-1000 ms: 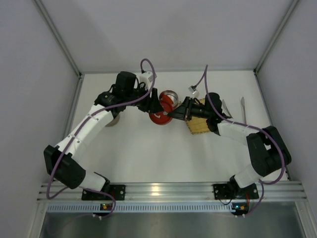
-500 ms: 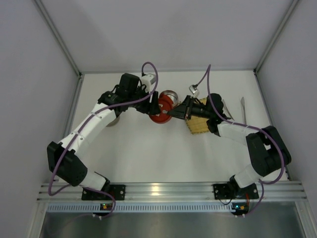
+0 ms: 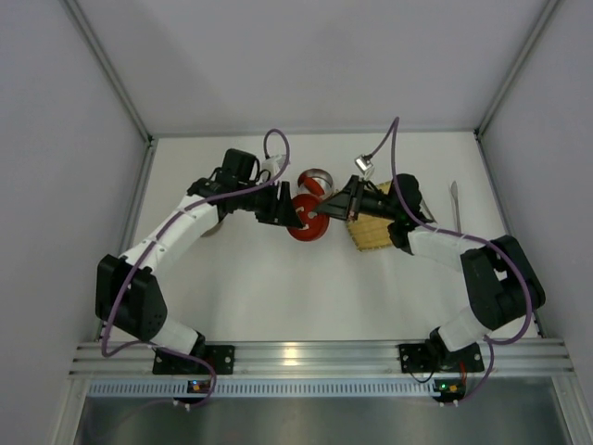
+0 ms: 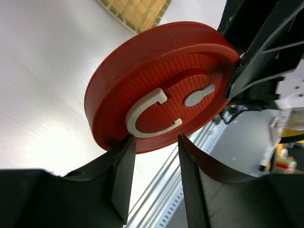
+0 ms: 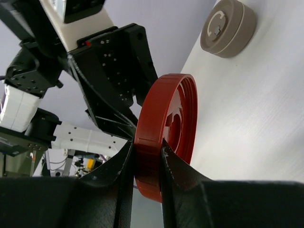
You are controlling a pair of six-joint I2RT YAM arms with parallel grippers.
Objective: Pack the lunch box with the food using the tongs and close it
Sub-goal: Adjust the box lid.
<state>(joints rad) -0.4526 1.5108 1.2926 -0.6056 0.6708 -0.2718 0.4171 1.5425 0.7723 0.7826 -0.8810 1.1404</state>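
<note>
No words, brands or numbers I can read. Signs only: the red lid (image 4: 161,85) has a white C-shaped mark (image 4: 142,118) and a small white keyhole mark (image 4: 199,95) on its ribbed face. The grey lid (image 5: 235,28) shows a similar white C.

We find the middle of the table (image 3: 278,297) crowded. The red lid (image 3: 307,222) is held up in the air, pinched at its rim by the right gripper (image 3: 321,214). The left gripper (image 3: 293,219) is close on its other side, fingers apart at the rim, so nothing passes between the two. Just behind sits the steel tin (image 3: 317,176), and the bamboo mat (image 3: 369,234) lies under the right wrist. The left forearm overhangs the beige lid (image 5: 227,26). The tongs (image 3: 454,198) lie apart near the right wall, uncovered from above. We see bare tabletop toward the arm bases.
</note>
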